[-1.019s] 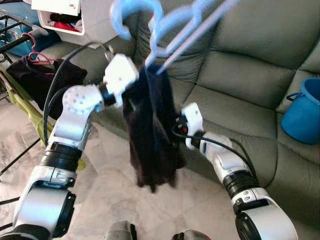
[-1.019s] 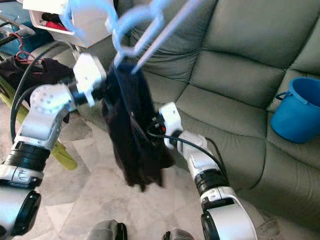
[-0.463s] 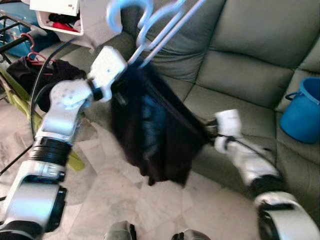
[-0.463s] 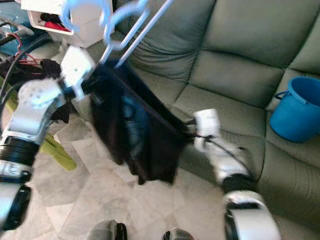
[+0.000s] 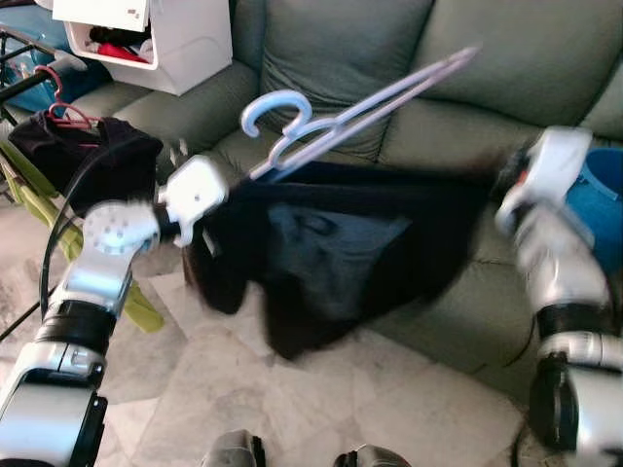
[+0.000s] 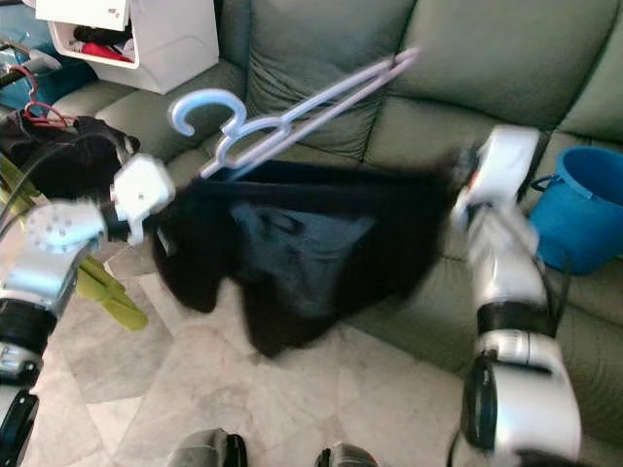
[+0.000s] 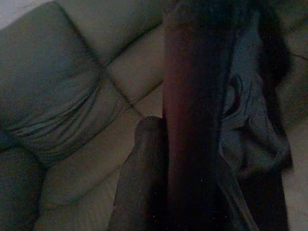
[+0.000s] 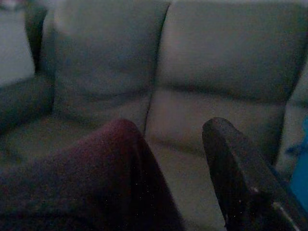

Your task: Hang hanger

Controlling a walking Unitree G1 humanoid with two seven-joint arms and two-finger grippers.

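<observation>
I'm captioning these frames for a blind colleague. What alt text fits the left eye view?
A dark garment is stretched wide between the left gripper and right gripper, with a light blue hanger tilted along its top edge. Behind is a grey-green sofa, with a blue bucket on its seat at the right.

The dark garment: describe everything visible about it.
The dark garment is black or very dark navy cloth, soft and limp, blurred with motion. It is pulled out wide in the air between the left gripper and the right gripper, its top edge taut and nearly level, the rest sagging in folds with a bluish inner patch. The light blue hanger sits tilted at its top edge. Behind it is the grey-green sofa, below it the marble floor.
</observation>
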